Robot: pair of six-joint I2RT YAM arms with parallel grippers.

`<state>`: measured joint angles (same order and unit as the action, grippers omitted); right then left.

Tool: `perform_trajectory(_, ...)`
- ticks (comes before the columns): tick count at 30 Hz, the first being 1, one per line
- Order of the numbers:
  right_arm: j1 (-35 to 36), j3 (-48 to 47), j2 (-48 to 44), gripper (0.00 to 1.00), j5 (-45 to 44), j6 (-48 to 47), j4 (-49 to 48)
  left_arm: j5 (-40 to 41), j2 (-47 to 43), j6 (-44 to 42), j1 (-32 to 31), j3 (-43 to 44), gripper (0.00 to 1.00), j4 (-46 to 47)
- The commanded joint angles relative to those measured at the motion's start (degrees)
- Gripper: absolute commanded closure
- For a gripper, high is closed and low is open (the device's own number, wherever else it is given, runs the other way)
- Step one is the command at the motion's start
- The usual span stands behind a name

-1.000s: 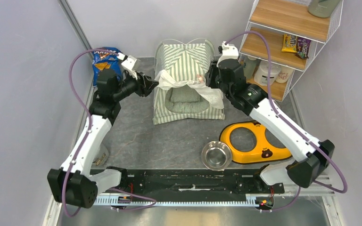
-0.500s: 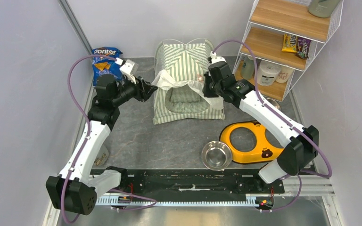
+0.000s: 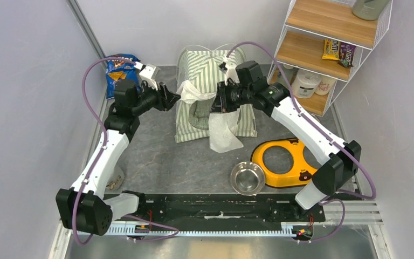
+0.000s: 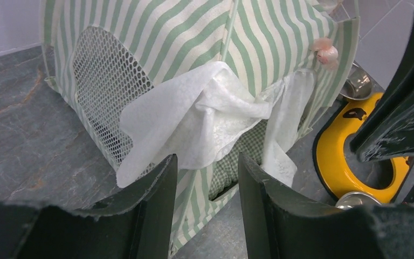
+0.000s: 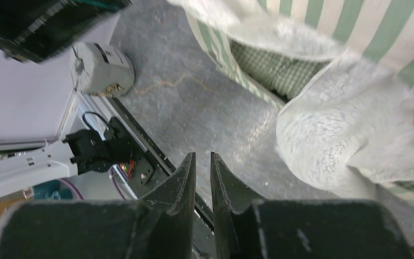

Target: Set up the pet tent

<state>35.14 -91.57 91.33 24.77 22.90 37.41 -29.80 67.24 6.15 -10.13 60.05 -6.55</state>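
Note:
The pet tent [image 3: 210, 65] stands upright at the back centre, green-and-white striped with a mesh side panel [image 4: 105, 75]. A pale green quilted cushion [image 3: 195, 115] lies inside it. My left gripper [image 3: 173, 97] is open and empty at the tent's left front corner, just short of the bunched left white flap [image 4: 194, 118]. My right gripper [image 3: 216, 103] hovers in front of the opening. In the right wrist view its jaws [image 5: 203, 156] are closed to a thin gap with nothing between them. The right white flap [image 3: 223, 132] hangs loose beside it, down to the floor.
A yellow double-bowl holder [image 3: 288, 162] and a steel bowl [image 3: 247, 177] lie at the front right. A Doritos bag [image 3: 119, 70] stands at the back left. A wire-and-wood shelf [image 3: 323, 48] with snacks stands at the back right. A black rail [image 3: 210, 208] runs along the near edge.
My right arm has swung left from the tent's right side to its front. The right white flap has dropped and now hangs over the opening. My left gripper has hardly moved.

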Motion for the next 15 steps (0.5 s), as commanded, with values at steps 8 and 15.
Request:
perform_trajectory(8,3.83,-5.26,2.68,0.77,-18.08,-4.37,-10.38,8.88,-5.44,0.35,-0.06,0.15,0.49,0.08)
perform_trajectory(15,3.62,-4.94,7.46,0.88,-20.43,-4.00,-21.56,11.66,-7.70,0.30,-0.06,0.20,0.49,-2.50)
